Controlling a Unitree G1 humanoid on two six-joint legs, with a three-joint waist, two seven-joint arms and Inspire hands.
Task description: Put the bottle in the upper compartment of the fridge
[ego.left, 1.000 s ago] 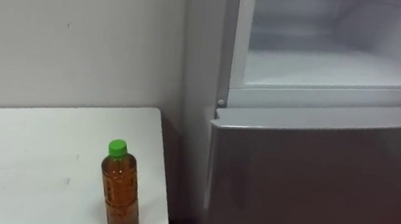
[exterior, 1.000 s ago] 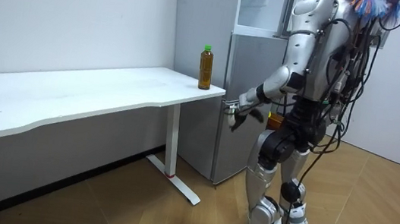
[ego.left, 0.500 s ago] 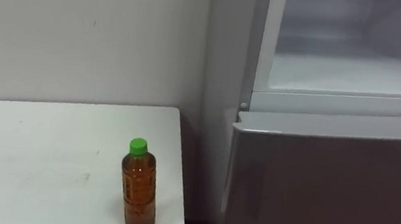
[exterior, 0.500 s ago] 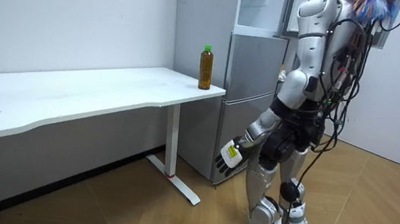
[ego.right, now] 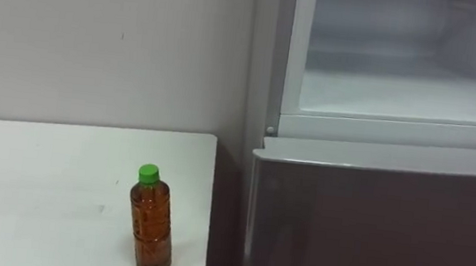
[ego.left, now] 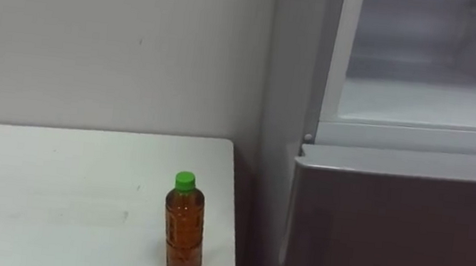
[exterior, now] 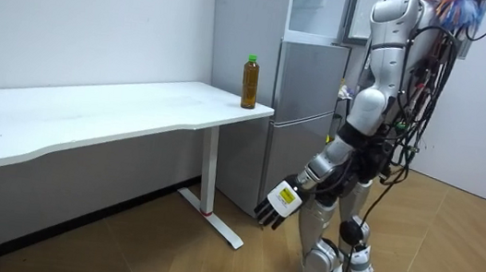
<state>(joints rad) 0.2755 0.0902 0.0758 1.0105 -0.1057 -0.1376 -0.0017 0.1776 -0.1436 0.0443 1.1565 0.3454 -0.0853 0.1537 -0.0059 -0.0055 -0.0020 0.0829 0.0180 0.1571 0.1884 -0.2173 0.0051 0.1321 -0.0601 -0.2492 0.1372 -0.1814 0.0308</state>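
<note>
Room view: left hand (exterior: 278, 200) hangs low with loose fingers, bottle (ego.left: 185, 234) upright on table (ego.left: 54, 193) beside the open fridge (ego.left: 388, 220)

My bottle (ego.left: 184, 230) stands upright near the right front corner of the white surface (ego.left: 54, 193), just beside the fridge. It is clear plastic, full of amber liquid, with a green cap (ego.left: 184, 180) and a label round its middle. The upper fridge (ego.left: 428, 100) stands open, showing a white interior.
</note>
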